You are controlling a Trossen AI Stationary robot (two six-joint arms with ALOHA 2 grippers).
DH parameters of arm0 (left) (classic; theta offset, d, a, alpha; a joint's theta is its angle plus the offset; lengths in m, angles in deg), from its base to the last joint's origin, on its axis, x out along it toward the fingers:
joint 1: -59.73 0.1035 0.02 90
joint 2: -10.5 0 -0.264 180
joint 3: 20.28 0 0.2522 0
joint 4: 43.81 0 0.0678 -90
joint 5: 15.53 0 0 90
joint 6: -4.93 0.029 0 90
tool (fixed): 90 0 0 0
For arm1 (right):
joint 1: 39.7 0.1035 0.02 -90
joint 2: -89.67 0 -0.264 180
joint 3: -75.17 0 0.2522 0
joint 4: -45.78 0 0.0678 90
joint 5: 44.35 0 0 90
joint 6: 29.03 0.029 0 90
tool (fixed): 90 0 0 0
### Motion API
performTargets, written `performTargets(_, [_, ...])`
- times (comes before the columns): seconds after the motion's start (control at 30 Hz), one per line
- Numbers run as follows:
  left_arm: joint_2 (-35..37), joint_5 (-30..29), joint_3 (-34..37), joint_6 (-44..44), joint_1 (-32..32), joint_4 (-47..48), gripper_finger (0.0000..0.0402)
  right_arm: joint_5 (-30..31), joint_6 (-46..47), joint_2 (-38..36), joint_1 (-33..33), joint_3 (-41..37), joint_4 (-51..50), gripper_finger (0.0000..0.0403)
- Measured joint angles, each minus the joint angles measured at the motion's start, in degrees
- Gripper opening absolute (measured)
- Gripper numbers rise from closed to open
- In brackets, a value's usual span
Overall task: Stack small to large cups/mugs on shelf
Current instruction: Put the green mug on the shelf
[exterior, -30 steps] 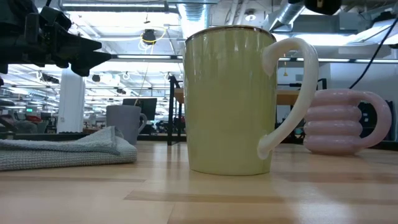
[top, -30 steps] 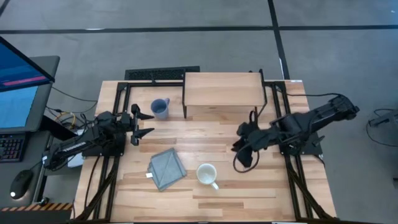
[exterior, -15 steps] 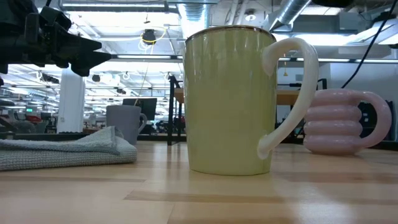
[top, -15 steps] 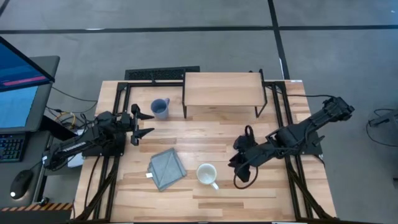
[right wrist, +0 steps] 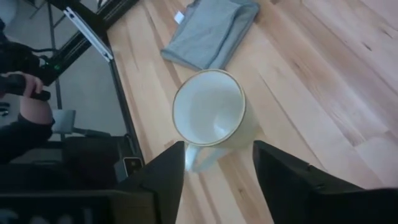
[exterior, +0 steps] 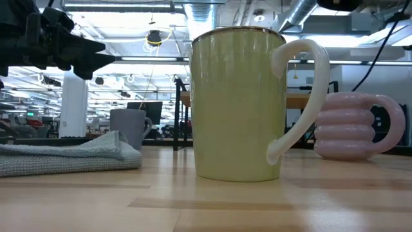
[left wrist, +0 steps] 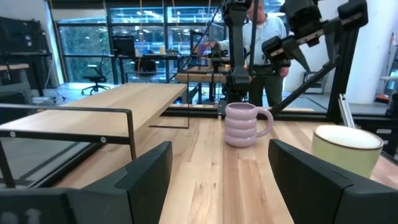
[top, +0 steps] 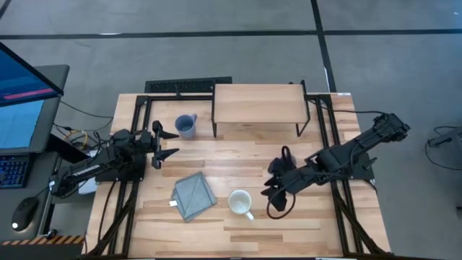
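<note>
The right gripper (top: 273,196) hangs over the near part of the table, just beside the cream-white mug (top: 240,203) on the side where its handle sticks out; the right wrist view looks straight down past two spread fingers (right wrist: 160,177) into the mug's hollow, with the handle lying between them; the jaws stand apart and hold nothing. The left gripper (top: 164,142) waits at the left side of the table, its jaws wide and empty, near the dusty blue mug (top: 186,126); that mug stands upright on the tabletop just beside the shelf's left legs. The lavender mug (left wrist: 245,124) shows clearly in the left wrist view, standing upright on the table; from above the right arm hides most of it. The shelf (top: 258,104) sits at the far edge of the table with nothing on its board; a grey-blue folded cloth (top: 193,195) lies to the left of the cream-white mug.

No mug is on the shelf and none is nested, so the task looks to be at its start; the step in hand appears to be the reach for the cream-white mug, the largest, which would form the base of the stack. The next move calls for lowering the spread fingers about the handle or rim and closing squarely, since a skewed pinch could tip the mug.
</note>
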State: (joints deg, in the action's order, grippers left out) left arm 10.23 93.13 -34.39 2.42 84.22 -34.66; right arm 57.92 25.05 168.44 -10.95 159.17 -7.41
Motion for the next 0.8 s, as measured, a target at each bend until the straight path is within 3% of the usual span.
performTargets(0.27, [0.00,0.00,-0.01,-4.78,0.00,0.00,0.0257,-0.19,-0.04,0.11,0.11,-0.02,-0.15,0.0235])
performTargets(0.8, [0.00,0.00,-0.01,-5.08,0.00,0.00,0.0257,-0.18,-0.48,1.14,-1.16,0.00,3.48,0.0235])
